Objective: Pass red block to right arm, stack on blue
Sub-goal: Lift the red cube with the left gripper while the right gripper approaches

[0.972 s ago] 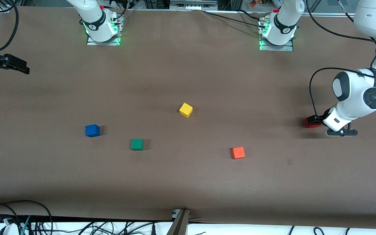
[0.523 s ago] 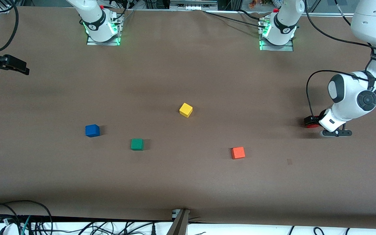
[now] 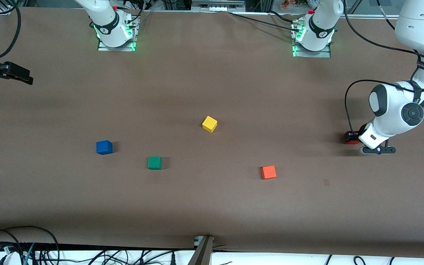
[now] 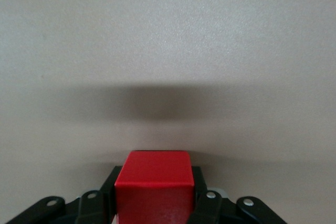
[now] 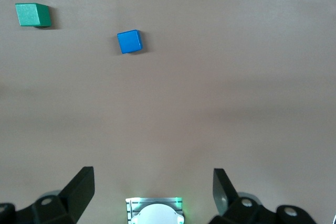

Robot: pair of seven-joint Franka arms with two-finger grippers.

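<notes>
Where the front view is compared with the one a second earlier, one change is recorded: the left gripper (image 3: 352, 138), then spread about the red block (image 3: 349, 138), is now pressed onto it, and the left arm's wrist is shifted slightly toward the table's middle. The block is seen at the left arm's end of the table, low on the brown table (image 3: 212, 206), largely covered by the black fingers. The other cubes are unmoved: the blue block (image 3: 104, 147) toward the right arm's end, the green cube (image 3: 154, 162) beside it and nearer the camera, the yellow cube (image 3: 209, 124) near the middle, the orange-red cube (image 3: 268, 172) nearer the camera than the yellow. The right gripper (image 3: 17, 76) is held waiting over the table edge at the right arm's end, as before. No legible writing is made out; a small black label on the left arm's cable band cannot be read.

In the left wrist view, the red block (image 4: 154, 184) is pinched between the linked black fingers (image 4: 209, 208).

In the right wrist view, the right gripper (image 5: 152, 190) is shown with fingers spread wide and empty, above the blue block (image 5: 129, 41) and green cube (image 5: 32, 14).
</notes>
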